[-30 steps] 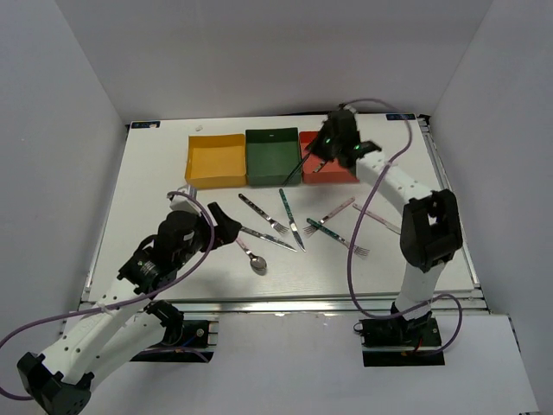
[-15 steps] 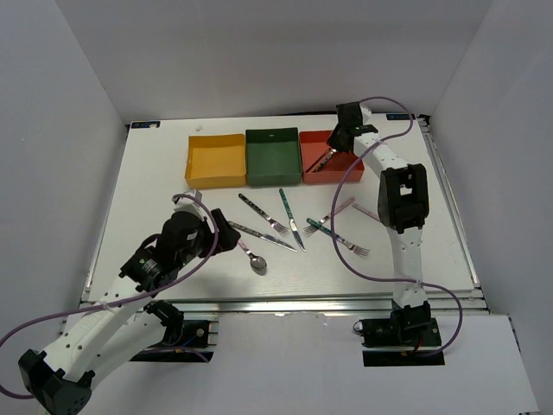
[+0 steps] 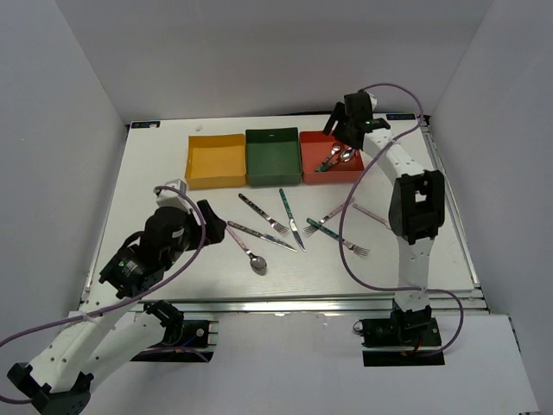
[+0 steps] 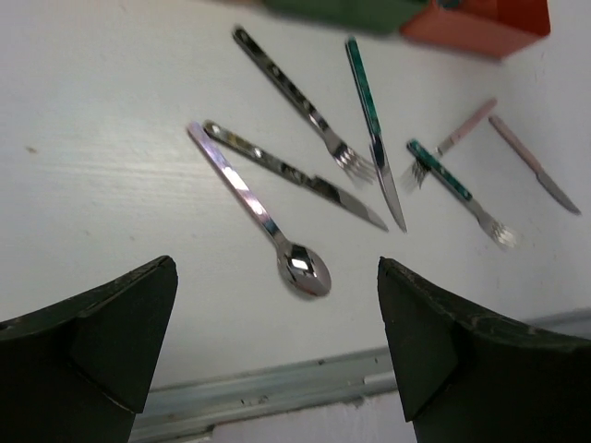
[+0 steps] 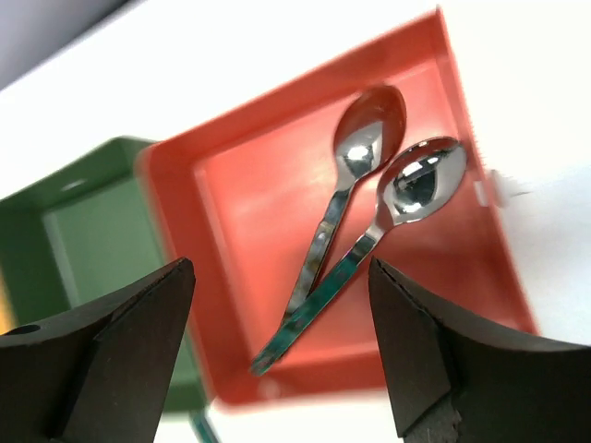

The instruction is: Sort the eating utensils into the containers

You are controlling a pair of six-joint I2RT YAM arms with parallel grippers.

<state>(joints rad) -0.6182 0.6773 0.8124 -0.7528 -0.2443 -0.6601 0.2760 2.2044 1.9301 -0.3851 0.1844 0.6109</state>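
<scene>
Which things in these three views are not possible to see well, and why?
Left wrist view: the dark green square box and the red square box are blurred and cut off by the top edge; their insides hardly show.
Right wrist view: a finger of the right gripper hides the green box's near part.
Top view: the handle pattern of the teal-handled metal knife is too small.

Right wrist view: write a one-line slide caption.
Open right pincer hovers above the red box, where two spoons lie side by side, next to the green box.

No legible text or labels.
</scene>
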